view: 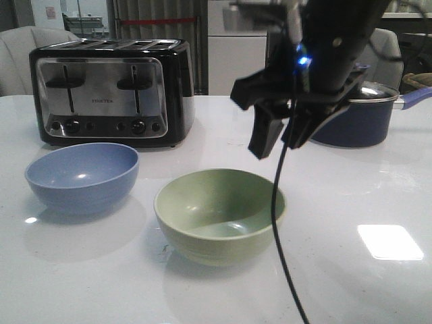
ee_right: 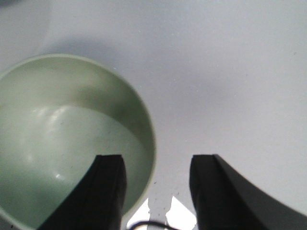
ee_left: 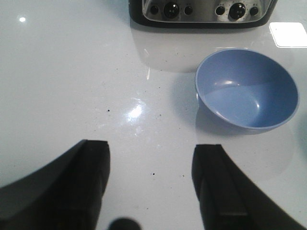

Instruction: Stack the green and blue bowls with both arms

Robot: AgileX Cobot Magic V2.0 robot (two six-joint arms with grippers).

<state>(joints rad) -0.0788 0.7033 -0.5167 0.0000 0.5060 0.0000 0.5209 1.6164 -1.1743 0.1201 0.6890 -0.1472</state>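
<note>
The pale green bowl [view: 219, 214] sits upright on the white table near the front centre. The periwinkle blue bowl [view: 82, 177] sits to its left, apart from it. My right gripper [view: 279, 142] hangs open and empty above the green bowl's right rim. In the right wrist view one finger is over the green bowl [ee_right: 62, 143] and the other is outside it, with the gripper [ee_right: 156, 163] straddling the rim from above. My left gripper [ee_left: 151, 151] is open and empty over bare table, with the blue bowl [ee_left: 247, 88] ahead and off to one side. The left arm does not show in the front view.
A black-and-chrome toaster [view: 111, 91] stands at the back left, behind the blue bowl. A dark navy lidded pot [view: 358, 111] stands at the back right, behind my right arm. A thin black cable [view: 280, 223] hangs from the right arm down past the green bowl.
</note>
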